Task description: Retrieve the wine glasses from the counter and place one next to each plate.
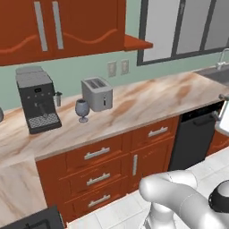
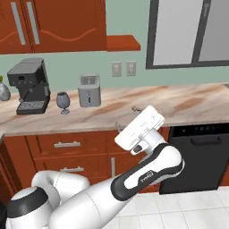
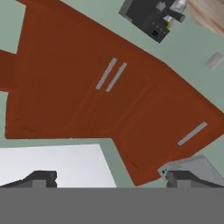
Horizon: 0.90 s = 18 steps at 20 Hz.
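1. Fingers [image 3: 109, 179] spread wide, nothing between them, tilted up toward the red-brown wall cabinets [image 3: 96, 92]; in the right base view, hand [image 2: 139, 127] raised in front of the desk edge, well right of the glass.
2. One wine glass [image 1: 82, 109] upright on the desk [image 1: 147, 100], smoky grey-blue, on its round foot.
3. Just right of it, a silver toaster [image 1: 97, 93], close but apart; to the left, a black coffee machine [image 1: 36, 98] with a bare gap between.
4. Front of the glass open down to the desk edge, nothing between it and the drawers [image 1: 96, 153] below.
5. Farther right, long bare marbled stretch up to a sink corner [image 1: 214, 74]; black dishwasher [image 1: 194, 138] under that part.
6. At far left in the right base view, part of a grey speckled vase [image 2: 3, 91].
7. Count: one glass, one toaster, one coffee machine, two wall outlets [image 1: 117, 68].
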{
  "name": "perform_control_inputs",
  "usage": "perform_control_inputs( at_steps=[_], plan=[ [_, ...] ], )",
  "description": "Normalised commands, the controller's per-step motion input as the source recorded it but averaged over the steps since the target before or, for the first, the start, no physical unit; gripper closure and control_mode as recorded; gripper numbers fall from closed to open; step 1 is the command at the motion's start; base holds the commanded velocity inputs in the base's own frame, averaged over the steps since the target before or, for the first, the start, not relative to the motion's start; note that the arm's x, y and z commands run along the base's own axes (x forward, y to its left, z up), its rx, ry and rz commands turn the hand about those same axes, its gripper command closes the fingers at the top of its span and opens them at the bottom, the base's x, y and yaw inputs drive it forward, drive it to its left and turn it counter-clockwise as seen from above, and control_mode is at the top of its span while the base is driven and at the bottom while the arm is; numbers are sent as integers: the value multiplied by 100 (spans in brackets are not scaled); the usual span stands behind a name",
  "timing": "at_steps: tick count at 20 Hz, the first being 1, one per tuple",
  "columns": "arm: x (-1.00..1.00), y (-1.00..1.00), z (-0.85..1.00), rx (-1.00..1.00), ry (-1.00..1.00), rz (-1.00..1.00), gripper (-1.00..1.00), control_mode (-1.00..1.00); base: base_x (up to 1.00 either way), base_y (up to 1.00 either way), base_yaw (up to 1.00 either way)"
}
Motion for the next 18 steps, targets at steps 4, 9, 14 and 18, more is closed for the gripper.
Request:
perform_control_inputs(
  at_steps=[4, 9, 14, 18],
  plan=[
    [0, 0, 0, 0, 0, 0, -100, 100, 4, 50, 33],
    [0, 0, 0, 0, 0, 0, -100, 100, 34, 9, 35],
    [0, 0, 0, 0, 0, 0, -100, 100, 81, -1, 32],
    [0, 0, 0, 0, 0, 0, -100, 100, 93, -39, 27]
  ],
)
